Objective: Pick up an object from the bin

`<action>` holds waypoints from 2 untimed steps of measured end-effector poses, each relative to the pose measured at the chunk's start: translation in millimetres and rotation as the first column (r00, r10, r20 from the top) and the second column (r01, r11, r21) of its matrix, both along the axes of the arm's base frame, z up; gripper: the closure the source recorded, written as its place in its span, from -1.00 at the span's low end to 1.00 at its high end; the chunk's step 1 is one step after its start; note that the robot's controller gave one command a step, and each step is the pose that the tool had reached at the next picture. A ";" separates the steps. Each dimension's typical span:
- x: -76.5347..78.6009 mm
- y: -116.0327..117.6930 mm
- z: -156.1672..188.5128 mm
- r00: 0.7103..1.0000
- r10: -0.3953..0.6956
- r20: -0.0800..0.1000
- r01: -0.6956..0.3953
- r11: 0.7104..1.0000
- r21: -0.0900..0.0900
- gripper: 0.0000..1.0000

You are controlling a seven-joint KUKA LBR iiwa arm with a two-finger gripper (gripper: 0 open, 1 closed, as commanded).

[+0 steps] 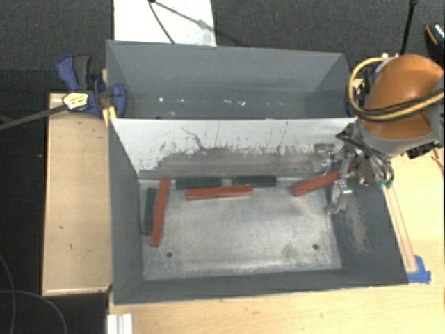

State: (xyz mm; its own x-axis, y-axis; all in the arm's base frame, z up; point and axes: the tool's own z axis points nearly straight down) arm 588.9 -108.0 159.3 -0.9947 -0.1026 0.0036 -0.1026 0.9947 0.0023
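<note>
Close beside the bin's right wall [366, 236], your gripper [338, 185] has its fingers clamped on only the wall-side end of a slanting red stick [314, 184], so it may pivot and slip free

Light falls from above, moderate and even, with no hard-edged shadows. The floor of the bin [229, 256] is lit palest at its middle, and the scuffed band at the foot of its back wall gives off a dull sheen. A few small specks of glare dot the upper back panel. The left wall lies in shade. A soft shadow darkens the right wall under the end effector [338, 200]. The orange cover [403, 82] carries a gentle highlight. The white sheet [181, 12] beyond the bin's back edge is the brightest patch.
</note>
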 end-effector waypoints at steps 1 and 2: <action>-0.6 -19.8 -20.6 0.978 -0.206 0.003 0.206 0.978 -0.002 -1.00; 0.7 -13.1 -92.9 0.982 -0.190 0.000 0.190 0.982 -0.001 -1.00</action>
